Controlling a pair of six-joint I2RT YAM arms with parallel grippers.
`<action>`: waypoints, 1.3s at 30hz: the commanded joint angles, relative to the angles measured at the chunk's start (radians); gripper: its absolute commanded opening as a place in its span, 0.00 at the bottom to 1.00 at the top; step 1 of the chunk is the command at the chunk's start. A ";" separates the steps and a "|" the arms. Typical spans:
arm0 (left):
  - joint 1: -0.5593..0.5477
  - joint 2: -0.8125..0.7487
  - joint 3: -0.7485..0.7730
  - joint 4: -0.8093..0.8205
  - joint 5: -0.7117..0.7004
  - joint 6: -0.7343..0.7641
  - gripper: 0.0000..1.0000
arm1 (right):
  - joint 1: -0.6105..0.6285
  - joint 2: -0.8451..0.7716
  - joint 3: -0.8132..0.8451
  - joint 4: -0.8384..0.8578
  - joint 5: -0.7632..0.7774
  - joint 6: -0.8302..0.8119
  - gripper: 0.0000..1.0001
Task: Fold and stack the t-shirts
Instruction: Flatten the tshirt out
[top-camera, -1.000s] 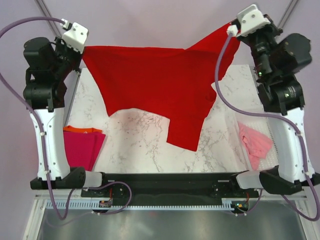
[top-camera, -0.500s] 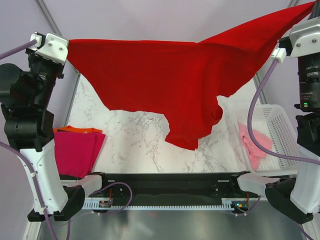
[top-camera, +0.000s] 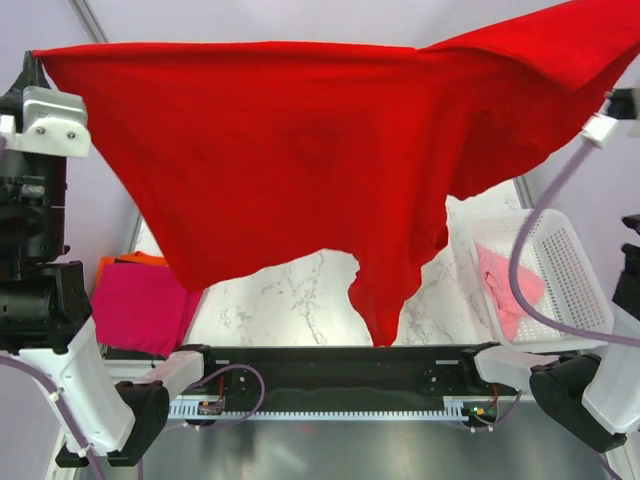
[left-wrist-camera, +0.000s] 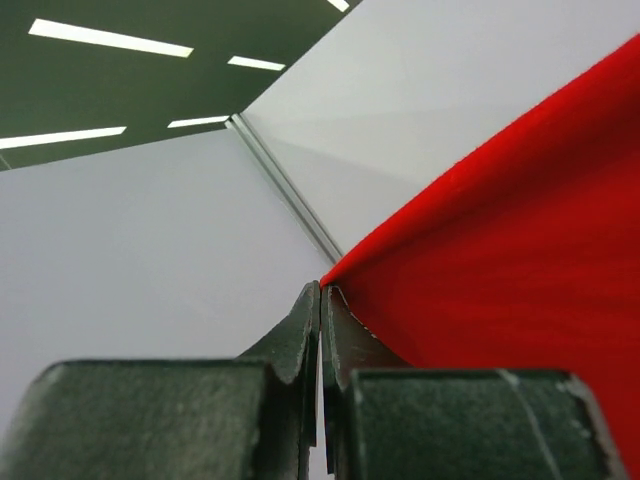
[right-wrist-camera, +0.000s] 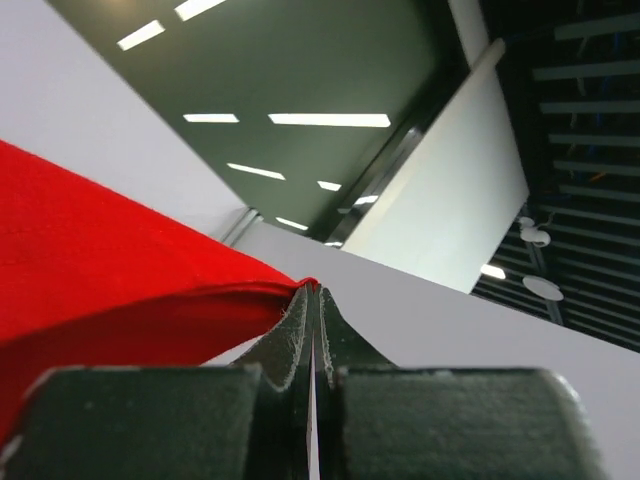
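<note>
Red t-shirt spread high over worktop, left end effector and right end effector each clamped on its edge

A white marble-patterned table with grey veins fills the middle of the overhead view, and a dull grey metal surface lies below its near edge. Pale lilac walls close off the space behind the table, and a slim metal strut runs diagonally at the far left corner. In the wrist views a dark ceiling carries long white strip lights. A white panel stands at a tilt on the right, beside dark horizontal slats and small round lamps
</note>
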 joint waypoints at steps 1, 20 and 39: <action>0.005 0.065 -0.116 0.045 -0.067 0.106 0.02 | -0.003 0.032 -0.146 0.043 0.060 0.008 0.00; 0.019 0.383 -0.257 0.083 0.065 0.009 0.02 | -0.111 0.342 -0.271 0.060 0.138 0.318 0.00; 0.054 -0.001 -0.446 0.097 0.057 -0.034 0.02 | -0.109 -0.098 -0.406 -0.015 0.058 0.263 0.00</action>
